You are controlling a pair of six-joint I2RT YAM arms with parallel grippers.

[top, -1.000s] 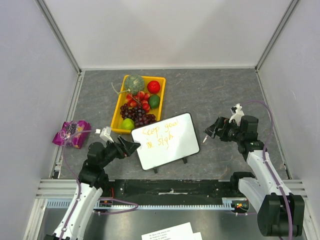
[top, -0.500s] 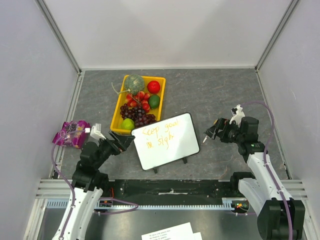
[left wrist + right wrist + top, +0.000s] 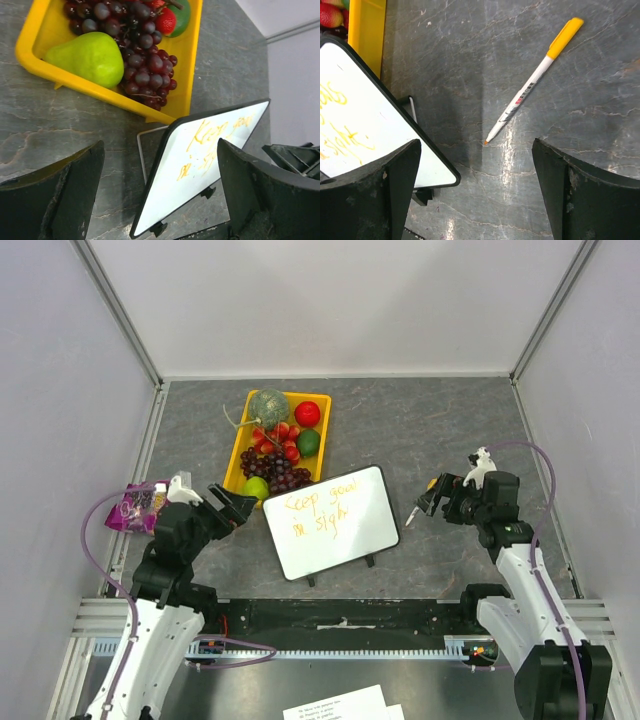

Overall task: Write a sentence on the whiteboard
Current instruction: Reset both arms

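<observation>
White walls closed off three sides of the grey, stone-patterned table top (image 3: 440,430), with aluminium rails running along its left and near edges; a wide stretch of bare grey surface lay between the yellow plastic tray of fruit (image 3: 65,75) and the right-hand wall. The small glossy whiteboard with a thin dark frame (image 3: 350,535) stood tilted on its black feet near the middle of the near half, turned at a slant to the table's edges; its far-left corner came just beside the tray's near corner, with no gap showing in the left wrist view. The orange handwritten sentence (image 3: 318,512) sat in two short lines on the board's left part, and the rest of the white face was unmarked. The left gripper (image 3: 236,506) hovered left of the board's short edge, apart from it, its fingers spread wide with nothing between them; a purple crinkled packet (image 3: 140,505) lay near the left rail behind it. The right gripper (image 3: 428,502) hung to the right of the board, likewise released and gripping nothing; under it a white marker pen with a yellow-orange cap (image 3: 532,85) lay flat on the table, uncapped tip pointing towards the board, a strip of bare surface separating it from the board's right edge.
</observation>
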